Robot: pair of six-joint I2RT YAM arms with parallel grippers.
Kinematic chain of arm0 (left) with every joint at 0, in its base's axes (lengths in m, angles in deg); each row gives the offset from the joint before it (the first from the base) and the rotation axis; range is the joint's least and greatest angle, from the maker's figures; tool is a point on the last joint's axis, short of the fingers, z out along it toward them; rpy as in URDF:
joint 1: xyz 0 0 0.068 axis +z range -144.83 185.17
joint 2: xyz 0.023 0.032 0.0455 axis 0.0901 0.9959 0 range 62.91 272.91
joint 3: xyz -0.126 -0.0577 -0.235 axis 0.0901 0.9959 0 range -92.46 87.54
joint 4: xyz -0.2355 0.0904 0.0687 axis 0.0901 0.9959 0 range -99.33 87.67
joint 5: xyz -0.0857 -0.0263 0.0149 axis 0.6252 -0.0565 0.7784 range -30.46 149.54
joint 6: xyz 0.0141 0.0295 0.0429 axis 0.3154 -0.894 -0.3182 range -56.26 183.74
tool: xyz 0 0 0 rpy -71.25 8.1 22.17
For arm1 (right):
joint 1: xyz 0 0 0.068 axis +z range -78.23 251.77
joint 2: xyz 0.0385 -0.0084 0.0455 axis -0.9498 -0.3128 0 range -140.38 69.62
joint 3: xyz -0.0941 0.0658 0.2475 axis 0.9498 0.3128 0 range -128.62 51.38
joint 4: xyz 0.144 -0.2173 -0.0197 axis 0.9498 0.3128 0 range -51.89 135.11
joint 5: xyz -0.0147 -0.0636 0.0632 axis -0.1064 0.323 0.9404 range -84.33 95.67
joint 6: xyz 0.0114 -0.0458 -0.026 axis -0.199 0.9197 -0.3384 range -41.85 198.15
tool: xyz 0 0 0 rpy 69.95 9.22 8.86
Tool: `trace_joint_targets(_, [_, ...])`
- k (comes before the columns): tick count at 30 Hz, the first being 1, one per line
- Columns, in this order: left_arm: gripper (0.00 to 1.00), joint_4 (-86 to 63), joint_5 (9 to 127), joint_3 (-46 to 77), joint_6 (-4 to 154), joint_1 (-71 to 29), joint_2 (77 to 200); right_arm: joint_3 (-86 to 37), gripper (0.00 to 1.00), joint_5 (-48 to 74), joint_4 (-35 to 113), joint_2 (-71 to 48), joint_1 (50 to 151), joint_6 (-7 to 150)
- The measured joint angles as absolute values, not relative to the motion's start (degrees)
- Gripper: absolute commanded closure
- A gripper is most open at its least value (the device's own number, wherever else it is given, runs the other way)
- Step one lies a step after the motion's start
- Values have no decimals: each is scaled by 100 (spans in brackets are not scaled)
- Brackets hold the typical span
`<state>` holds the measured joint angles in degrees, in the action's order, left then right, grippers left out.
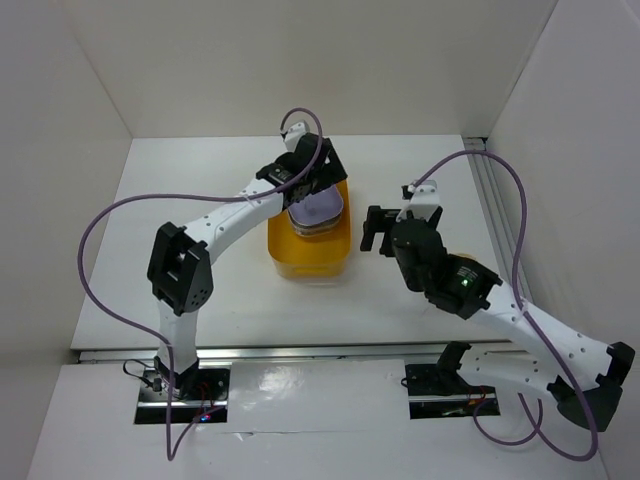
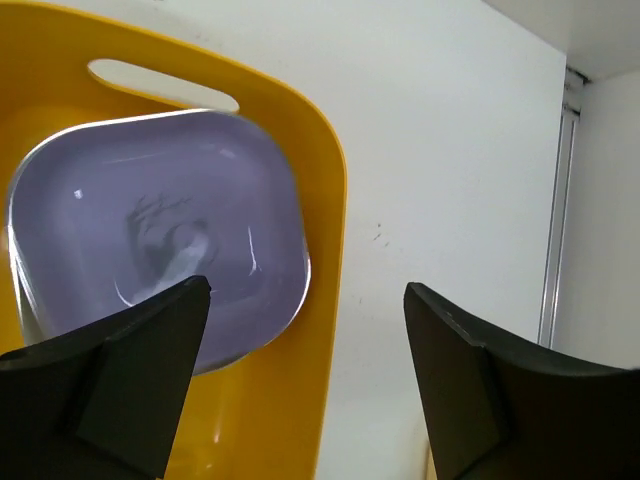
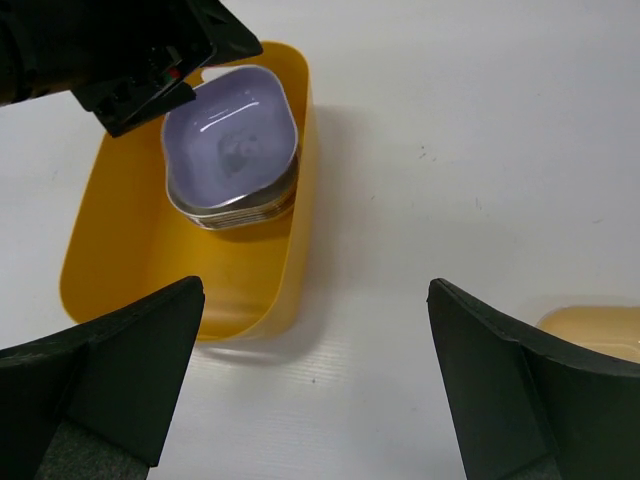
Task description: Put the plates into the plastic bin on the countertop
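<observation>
The orange-yellow plastic bin stands mid-countertop. Inside it, at its far end, is a stack of plates with a purple plate on top. The stack also shows in the right wrist view and the purple plate in the left wrist view. My left gripper hovers over the bin's far end, open and empty. My right gripper is open and empty, just right of the bin. A cream-yellow plate lies on the countertop to its right, hidden under the arm in the top view.
White walls close in the countertop at the back, left and right. A metal rail runs along the right wall. The bin's rim with a handle slot is below my left fingers. Purple cables loop above both arms.
</observation>
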<state>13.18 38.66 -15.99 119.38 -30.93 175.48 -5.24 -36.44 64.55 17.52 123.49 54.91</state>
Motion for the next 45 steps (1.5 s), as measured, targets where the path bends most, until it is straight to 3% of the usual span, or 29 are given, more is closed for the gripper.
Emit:
trace_joint_targets(8, [1,1259,3885,-797,11894,-3449,16796,232,0,-3034,6440,1538,11213,5192])
trace_joint_targets(20, [1,1689,3035,1680,11794,-4608,12923,1789,0,-1758,6354,1457,9602,4422])
trace_joint_targets(27, [1,2537,2876,2607,11800,-4776,12202,2252,0,-1526,6088,1378,8850,4223])
trace_joint_targets(34, [1,3020,2876,3022,11791,-4776,11743,2573,2,-1104,5390,537,8328,4199])
trace_joint_targets(37, [1,3081,2873,3050,11778,-4776,11531,2582,12,-1139,5095,336,8278,4241])
trace_joint_targets(38, [1,3090,2869,3050,11774,-4776,11478,2582,25,-1146,5056,314,8269,4254])
trace_joint_targets(41, [1,3110,2869,3050,11761,-4776,11406,2584,47,-1089,4936,253,8232,4245])
trace_joint_targets(42, [1,3123,2869,3050,11756,-4776,11402,2586,59,-1034,4914,229,8216,4239])
trace_joint_targets(45, [1,3167,2854,3050,11745,-4776,11397,2569,79,-999,4693,143,8194,4260])
